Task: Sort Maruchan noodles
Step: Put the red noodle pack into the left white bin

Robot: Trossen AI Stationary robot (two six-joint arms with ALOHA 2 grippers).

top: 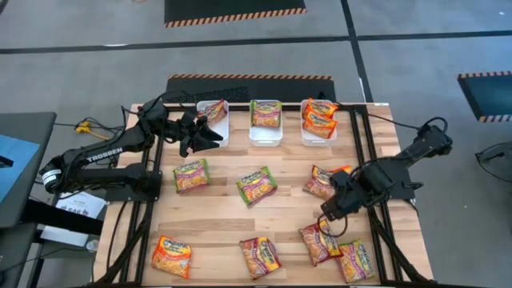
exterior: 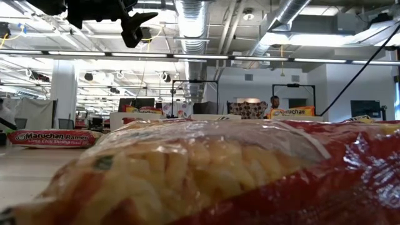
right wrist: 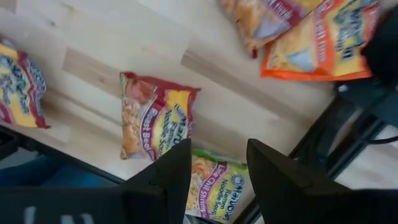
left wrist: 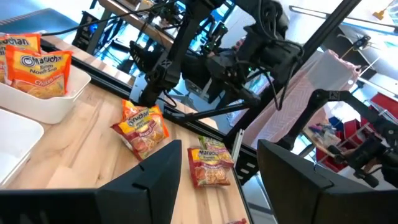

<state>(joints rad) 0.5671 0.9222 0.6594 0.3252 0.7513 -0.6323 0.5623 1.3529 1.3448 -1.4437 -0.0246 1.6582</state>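
Wooden table (top: pixel 220 228) with noodle packets (top: pixel 257 186), three bins (top: pixel 266 134)

The left pincer (top: pixel 210 132) hangs beside the leftmost bin (top: pixel 214 120), with two more bins to its right. The right pincer (top: pixel 326 214) hovers over the surface (top: pixel 216 228), two packets (top: pixel 320 182) just behind it, two packets (top: pixel 318 243) just before it.
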